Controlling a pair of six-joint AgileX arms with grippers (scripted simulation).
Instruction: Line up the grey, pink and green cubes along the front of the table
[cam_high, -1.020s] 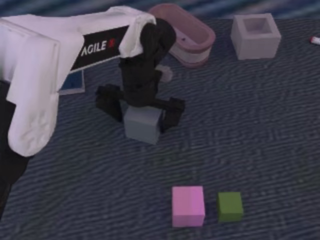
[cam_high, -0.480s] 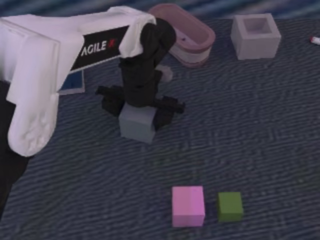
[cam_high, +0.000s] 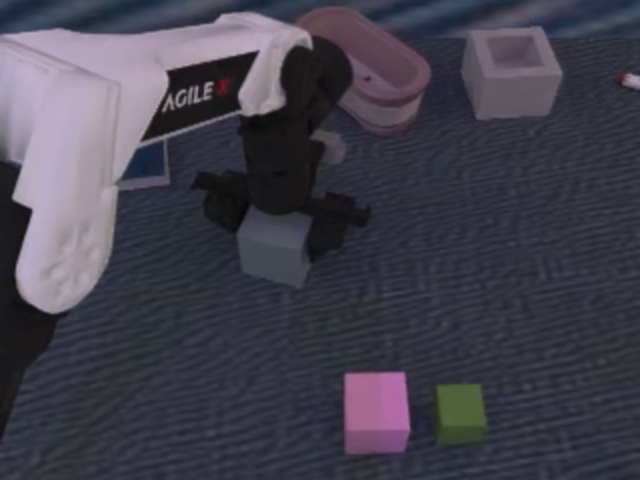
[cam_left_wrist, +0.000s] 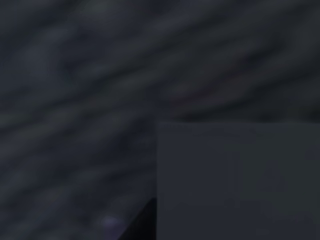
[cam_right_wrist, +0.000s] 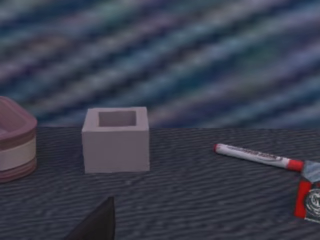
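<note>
Step in hand: I was at the grasp of the grey cube (cam_high: 275, 250), the last of the three not yet at the front; I judged the lift had not begun.
My left gripper (cam_high: 278, 215): it sat left of centre in the top view, straight over the grey cube, its black fingers (cam_high: 335, 222) closed in against the cube's two sides, clamped on it as far as I could tell.
Left wrist view: dark, so it confirmed nothing.
My right arm: it was out of the top view, parked; its wrist camera looked across the far right of the table, and I could not tell how its fingers stood.
Pink cube (cam_high: 377, 411): low in the frame, right of centre, resting near the front edge.
Green cube (cam_high: 460, 413): just beside the pink cube on its right, a narrow gap between them.
Next move, as I judged it: lift the grey cube clear, carry it down-frame and set it just left of the pink cube, level with the pair, without nudging either.
Table (cam_high: 520, 260): dark blue-grey, finely ribbed, flat.
Around it: a pink oval tub (cam_high: 385, 75) and a hollow mauve box (cam_high: 511, 72) along the upper edge, a blue book (cam_high: 148, 165) half hidden under my arm, a red-capped marker (cam_right_wrist: 257, 156) at far right.
</note>
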